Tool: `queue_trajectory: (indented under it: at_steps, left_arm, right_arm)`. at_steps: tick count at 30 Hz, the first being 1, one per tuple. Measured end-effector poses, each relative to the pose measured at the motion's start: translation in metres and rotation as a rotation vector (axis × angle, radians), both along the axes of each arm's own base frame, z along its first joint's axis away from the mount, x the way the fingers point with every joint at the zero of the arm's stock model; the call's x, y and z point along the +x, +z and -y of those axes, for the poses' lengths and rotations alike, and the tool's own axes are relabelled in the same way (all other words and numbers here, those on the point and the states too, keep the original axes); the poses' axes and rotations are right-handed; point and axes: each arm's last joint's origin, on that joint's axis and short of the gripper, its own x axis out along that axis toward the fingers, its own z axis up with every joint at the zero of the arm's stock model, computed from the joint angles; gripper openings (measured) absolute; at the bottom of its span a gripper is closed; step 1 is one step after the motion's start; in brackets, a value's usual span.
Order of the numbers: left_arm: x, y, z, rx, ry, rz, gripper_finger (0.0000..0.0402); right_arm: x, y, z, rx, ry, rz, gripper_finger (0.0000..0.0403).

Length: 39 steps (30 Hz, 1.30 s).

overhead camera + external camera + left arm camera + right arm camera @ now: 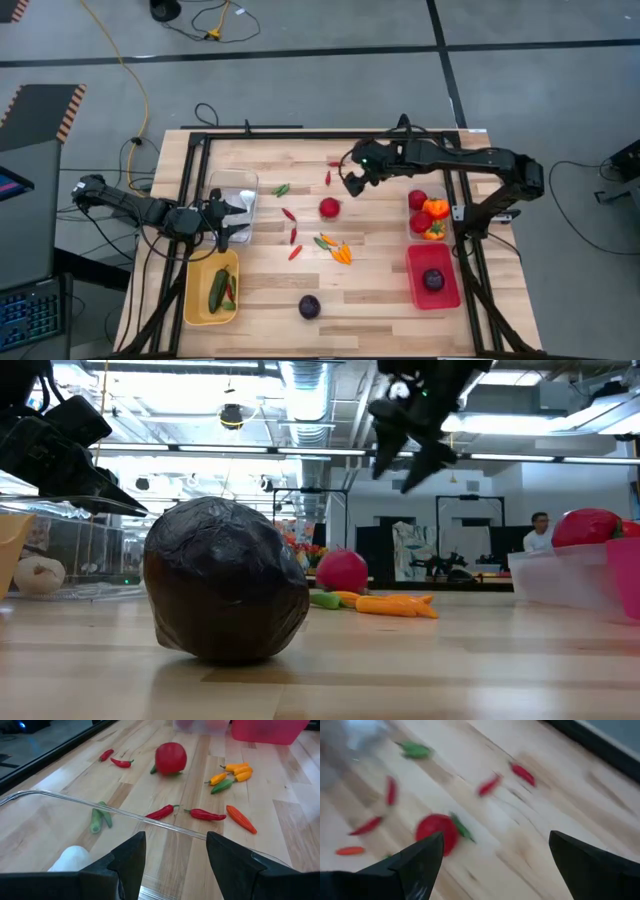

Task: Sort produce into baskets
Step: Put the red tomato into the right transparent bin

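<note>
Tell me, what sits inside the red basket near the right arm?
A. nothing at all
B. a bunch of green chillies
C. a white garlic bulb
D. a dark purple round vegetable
D: in the high view the red basket holds a single dark purple round, and no garlic or chillies lie in it.

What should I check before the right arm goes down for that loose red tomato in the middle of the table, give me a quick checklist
1. Right pincer open: ok, jaws wide apart.
2. Right pincer empty: ok.
3. Red tomato on the table, a green chilli touching it: not ok.
4. Pincer right over the tomato: not ok, it hangs off to one side, raised.
5. Left pincer out of the way: ok, at the clear bin.
6. Red bin has room: ok, one dark purple round inside.
</note>
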Motion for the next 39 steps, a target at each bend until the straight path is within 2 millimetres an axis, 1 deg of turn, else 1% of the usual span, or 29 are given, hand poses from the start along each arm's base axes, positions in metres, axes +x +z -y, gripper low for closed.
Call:
queue_trajectory:
  at_steps: [2,4,8,13,16,19,24,29,35,39]
  left_arm:
    - [0.000,0.000,0.000,0.000,0.000,0.000,0.0196]
    - [0.000,0.000,0.000,0.000,0.000,0.000,0.0196]
    - [0.000,0.000,0.000,0.000,0.000,0.000,0.0196]
    - [0.000,0.000,0.000,-0.001,0.001,0.001,0.0196]
    - [0.000,0.000,0.000,-0.001,0.001,0.000,0.0196]
    - [0.000,0.000,0.000,0.000,0.001,0.000,0.0196]
    - [0.000,0.000,0.000,-0.001,0.001,0.001,0.0196]
    - [0.000,0.000,0.000,-0.008,0.004,0.002,0.0196]
    - [0.000,0.000,0.000,-0.009,0.004,0.002,0.0196]
    - [0.000,0.000,0.000,-0.008,0.004,0.002,0.0196]
  right_arm:
    - [0.006,0.003,-0.004,-0.027,0.040,0.049,0.0385]
    - [0.015,0.001,-0.008,-0.052,0.082,0.076,0.0384]
    - [0.036,-0.013,-0.017,-0.103,0.194,0.087,0.0384]
    - [0.067,-0.045,-0.027,-0.111,0.356,0.095,0.0384]
    - [0.078,-0.064,-0.031,-0.092,0.414,0.078,0.0384]
    - [0.086,-0.082,-0.032,-0.092,0.454,0.014,0.0384]
    - [0.103,-0.100,-0.034,-0.149,0.556,-0.044,0.0384]
    - [0.114,-0.120,-0.032,-0.160,0.605,-0.125,0.0384]
    - [0.113,-0.141,-0.034,-0.112,0.628,-0.293,0.0379]
    - [0.112,-0.141,-0.035,-0.090,0.609,-0.319,0.0358]
